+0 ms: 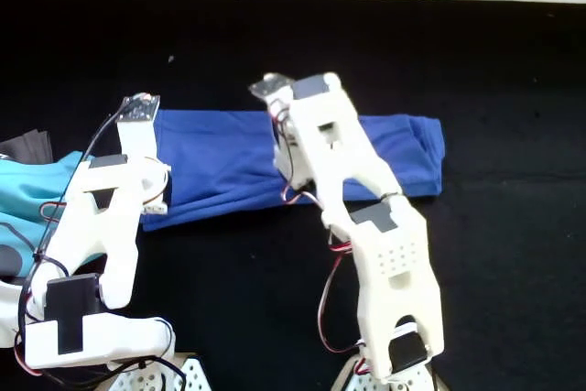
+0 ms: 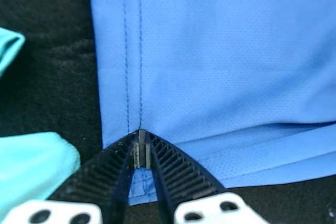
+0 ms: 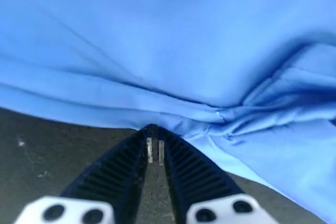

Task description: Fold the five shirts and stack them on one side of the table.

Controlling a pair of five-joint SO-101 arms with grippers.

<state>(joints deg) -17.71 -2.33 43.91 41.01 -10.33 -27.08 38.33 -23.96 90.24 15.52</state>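
Across the middle of the table (image 1: 513,254) lies the blue shirt (image 1: 220,157), a soft, light, floppy strip. The left gripper (image 2: 140,148) pinches its stitched hem and the right gripper (image 3: 154,149) a folded edge; cloth this limp is best held at the edges.

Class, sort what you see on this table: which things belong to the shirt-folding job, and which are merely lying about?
Belong to the job: blue shirt; teal shirt; left gripper and right gripper, both shut on the blue shirt's edge.

Lying about: dark grey cloth beside the teal shirt (unclear if a shirt); black table.
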